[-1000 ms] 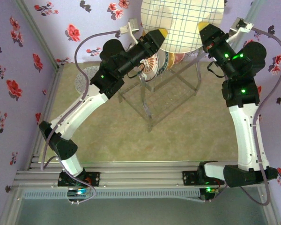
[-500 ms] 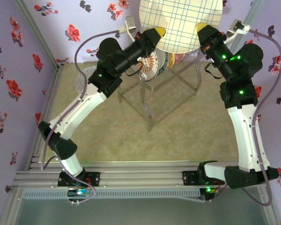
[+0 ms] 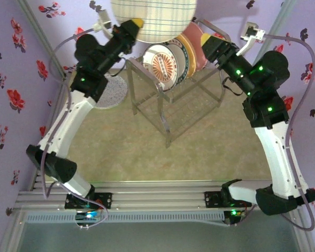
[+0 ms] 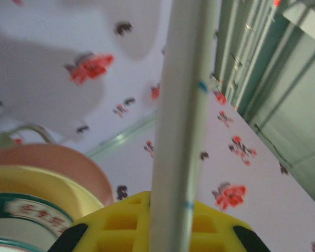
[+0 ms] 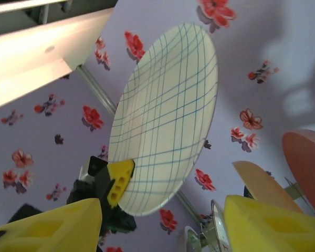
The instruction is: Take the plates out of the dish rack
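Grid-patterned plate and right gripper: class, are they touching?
Apart. The right wrist view shows the grid-patterned plate far beyond the open right gripper, held by the left gripper instead.

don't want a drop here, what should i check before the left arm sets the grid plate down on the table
1. Left jaws shut on the rim of the grid plate: ok
2. Right jaws open and apart from that plate: ok
3. Grid plate lifted clear of the dish rack: ok
4. Speckled plate on the table left of the rack, free to stack on: cannot tell, the left arm hides part of it
5. Sunburst plate, yellow plate and pink plate standing in the rack: ok
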